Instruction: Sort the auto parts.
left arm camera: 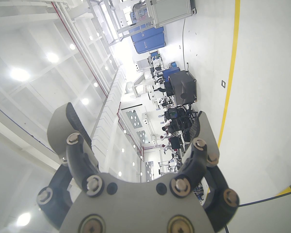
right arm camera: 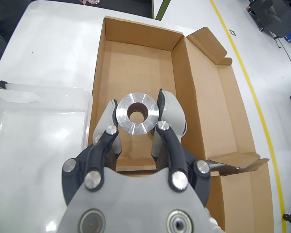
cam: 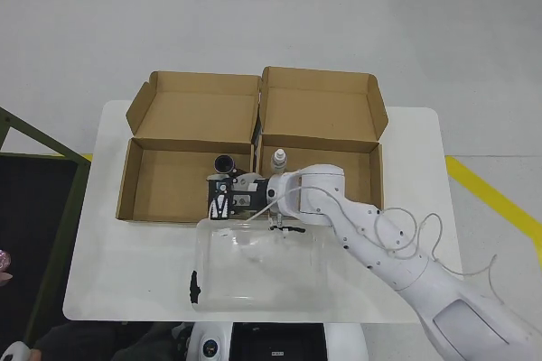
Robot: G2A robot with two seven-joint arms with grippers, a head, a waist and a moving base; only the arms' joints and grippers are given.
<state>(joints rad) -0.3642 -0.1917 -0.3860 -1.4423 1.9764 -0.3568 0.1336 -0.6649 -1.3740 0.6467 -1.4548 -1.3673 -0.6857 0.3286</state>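
My right gripper (right arm camera: 137,101) is shut on a silver metal ring (right arm camera: 125,109) with a round hole through it. It holds the ring above the near end of the left cardboard box (right arm camera: 135,69), where a dark round part stands at the right side. From above, the gripper (cam: 222,180) and the ring (cam: 224,163) hang over that box's (cam: 163,185) right side. A small white part (cam: 277,161) stands in the right cardboard box (cam: 361,176). My left gripper (left arm camera: 135,112) is open, holds nothing and points up into the room.
A clear plastic tub (cam: 262,266) sits on the white table (cam: 117,262) in front of the boxes, under my right arm. Both box lids stand open at the back. A green-framed cart (cam: 18,208) stands left of the table.
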